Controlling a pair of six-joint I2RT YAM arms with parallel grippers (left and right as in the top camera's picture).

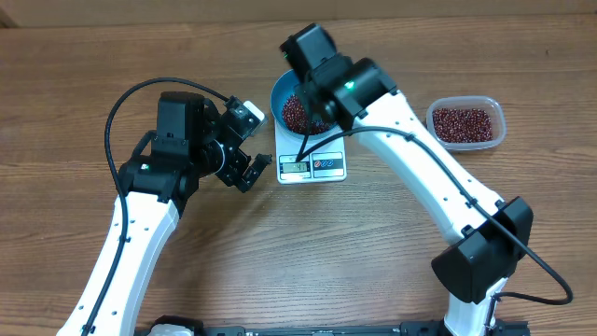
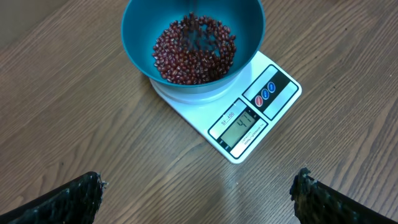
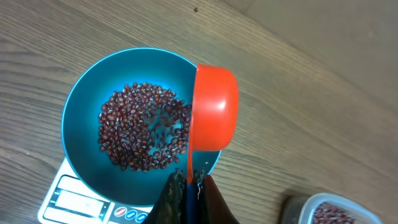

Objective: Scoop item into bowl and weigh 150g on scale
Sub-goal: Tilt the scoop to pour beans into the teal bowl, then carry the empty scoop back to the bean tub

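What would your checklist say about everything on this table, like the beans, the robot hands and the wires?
Surface: wooden table, plain brown boards.
Job's things: the blue bowl sits on the white scale, whose display is lit. Red-brown beans are heaped inside the bowl. More beans are in a clear tub beside the right arm.
Clutter: nothing seen.
Grippers: the right gripper is shut on the handle of the red scoop, which is tipped over the bowl. The left gripper is open and empty, facing the scale.
Cables: black cables loop along both arms.
Surroundings: nothing seen.
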